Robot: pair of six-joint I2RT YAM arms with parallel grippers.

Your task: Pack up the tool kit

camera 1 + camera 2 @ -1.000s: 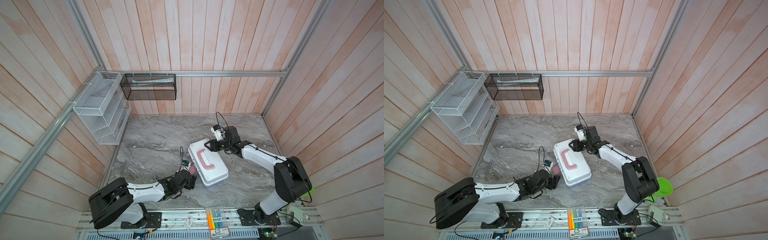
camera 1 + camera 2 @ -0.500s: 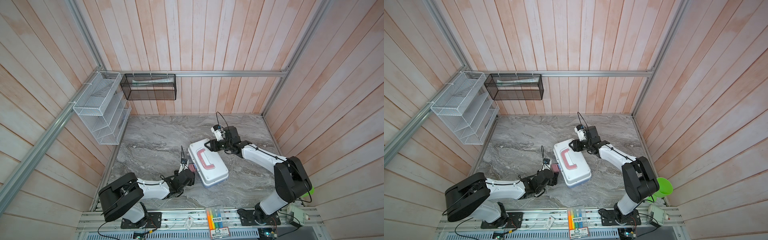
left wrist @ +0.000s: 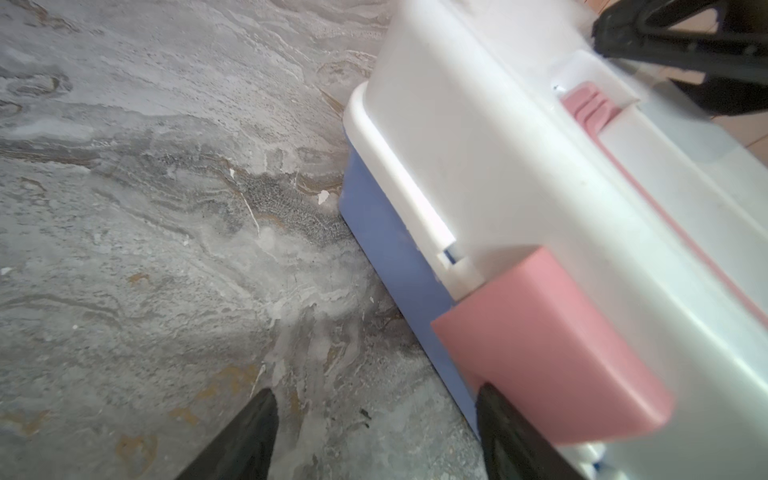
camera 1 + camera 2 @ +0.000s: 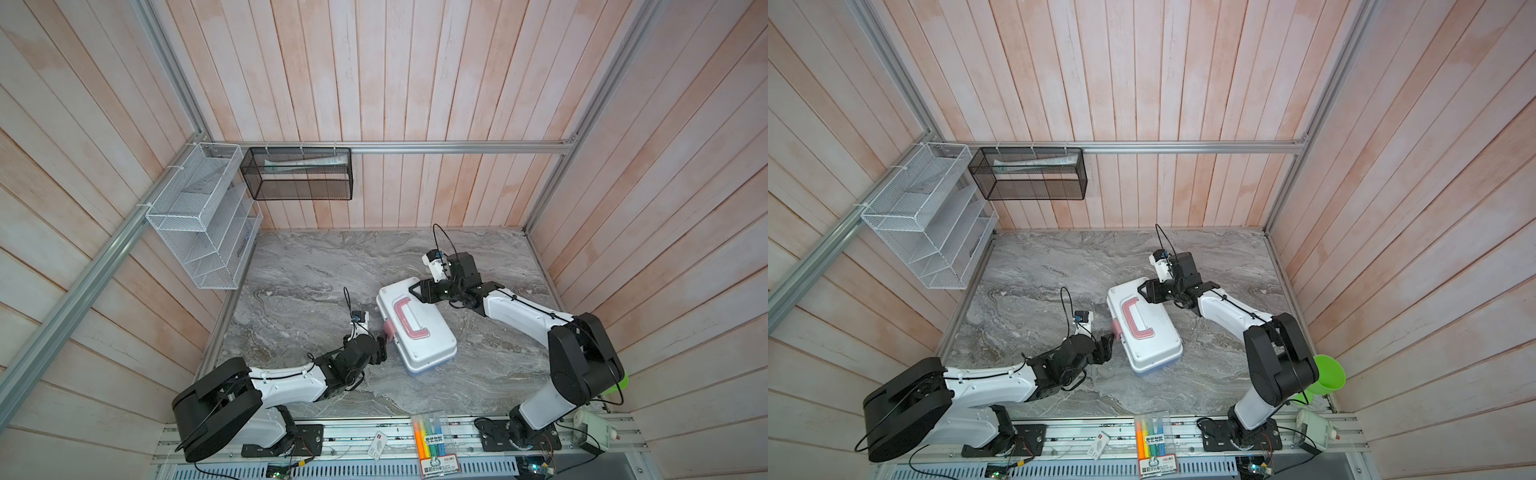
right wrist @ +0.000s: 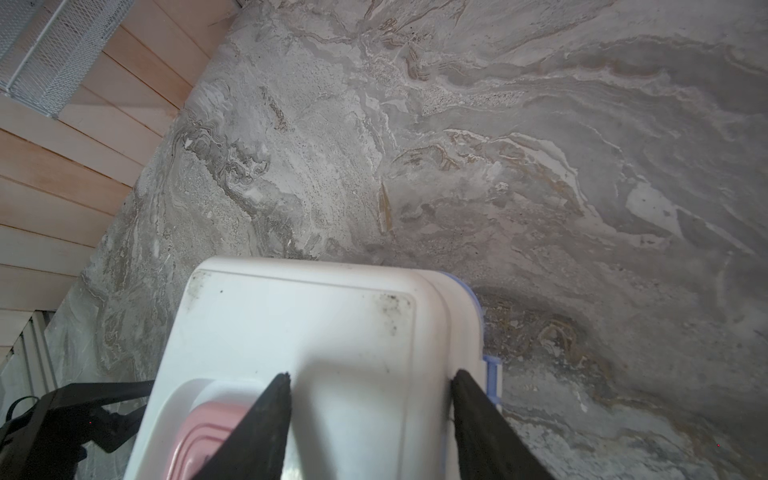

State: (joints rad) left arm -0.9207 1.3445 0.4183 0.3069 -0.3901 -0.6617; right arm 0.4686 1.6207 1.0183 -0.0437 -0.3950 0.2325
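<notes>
- The tool kit (image 4: 419, 332) lies closed on the grey marbled table (image 4: 311, 270), set askew to the table's edges, with one arm on each side of it.
- Its white lid (image 4: 428, 347) faces up, and the light blue base (image 3: 386, 232) shows under the lid's rim.
- The pink handle (image 4: 403, 320) lies flat in the recess on top of the kit.
- The pink latch (image 3: 548, 353) sits on the kit's long side that faces the left arm and juts out from that wall.
- The left pincer (image 3: 376, 395) is low over the table, just beside the kit at the latch, with its jaws apart.
- In the left wrist view one of its fingers (image 3: 503, 424) is at the lower edge of the latch, though I cannot tell whether they touch. The other finger is over bare table, away from the kit.
- The right pincer (image 5: 370, 374) is over the end of the kit farthest from the arm bases, its jaws spread and not closed on the lid.
- One of its fingers (image 5: 270, 419) is over the lid's top by the end of the handle. The other is at the lid's edge opposite the latch, next to a blue tab (image 5: 493, 374) of the base.
- A clear highlighter pack (image 4: 432, 438) lies on the front rail, well apart from the kit.
- A green cup (image 4: 1329, 374) stands well apart from the kit, beyond the right arm.
- A white wire rack (image 4: 199, 216) and a black mesh basket (image 4: 297, 187) hang on the walls, well apart from the kit.
</notes>
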